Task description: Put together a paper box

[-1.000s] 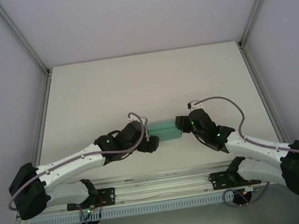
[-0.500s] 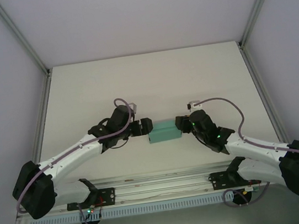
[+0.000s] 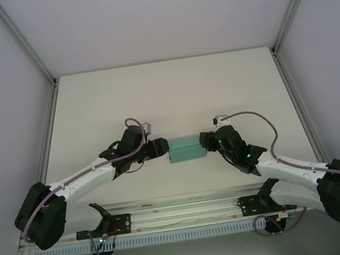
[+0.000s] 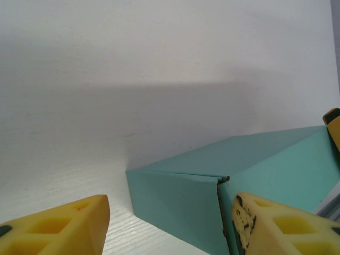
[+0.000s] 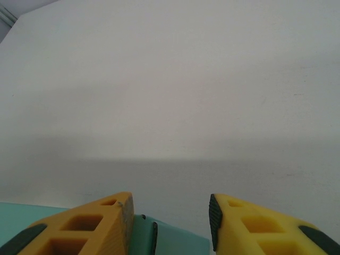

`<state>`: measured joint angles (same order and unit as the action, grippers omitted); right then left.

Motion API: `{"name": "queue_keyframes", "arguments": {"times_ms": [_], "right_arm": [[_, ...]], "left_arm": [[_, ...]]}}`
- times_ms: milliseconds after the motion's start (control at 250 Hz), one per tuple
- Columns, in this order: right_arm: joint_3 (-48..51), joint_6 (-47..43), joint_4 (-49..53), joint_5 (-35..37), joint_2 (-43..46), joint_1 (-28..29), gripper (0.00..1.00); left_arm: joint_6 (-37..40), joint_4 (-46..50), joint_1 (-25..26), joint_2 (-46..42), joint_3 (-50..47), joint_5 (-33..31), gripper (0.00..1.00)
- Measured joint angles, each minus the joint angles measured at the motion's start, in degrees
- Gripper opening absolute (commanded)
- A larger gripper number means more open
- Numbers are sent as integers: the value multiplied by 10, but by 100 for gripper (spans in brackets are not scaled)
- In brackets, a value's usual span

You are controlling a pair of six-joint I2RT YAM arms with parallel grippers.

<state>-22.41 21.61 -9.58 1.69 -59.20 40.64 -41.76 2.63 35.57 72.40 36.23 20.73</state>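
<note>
The paper box is a small teal-green closed rectangular box lying on the white table between my two grippers. My left gripper is at its left end. In the left wrist view, the left gripper is open with the box's end face between its yellow fingers. One finger lies against the long side and the other stands apart from the box. My right gripper is partly open at the box's right end, whose edge sits between its fingers.
The white table stretches away behind the box. Grey walls and aluminium frame posts bound it on both sides. The arm bases and a rail run along the near edge.
My left gripper swung from the box's near-left corner up to its left end, and its jaws have narrowed. The right gripper and the box have hardly moved.
</note>
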Motion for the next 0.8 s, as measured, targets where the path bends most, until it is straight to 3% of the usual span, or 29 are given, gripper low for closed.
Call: {"name": "queue_keyframes", "arguments": {"times_ms": [104, 204, 580, 799], "right_arm": [[14, -12, -24, -2, 0, -1, 41], [42, -32, -73, -10, 2, -3, 27], [57, -68, -113, -30, 12, -3, 29], [57, -68, -108, -32, 13, -3, 29]], "left_arm": [[10, -11, -2, 0, -6, 12, 64], [24, -12, -3, 0, -7, 29, 63], [39, 87, -2, -5, 49, -4, 66], [36, 76, 0, -13, 52, 34, 67]]}}
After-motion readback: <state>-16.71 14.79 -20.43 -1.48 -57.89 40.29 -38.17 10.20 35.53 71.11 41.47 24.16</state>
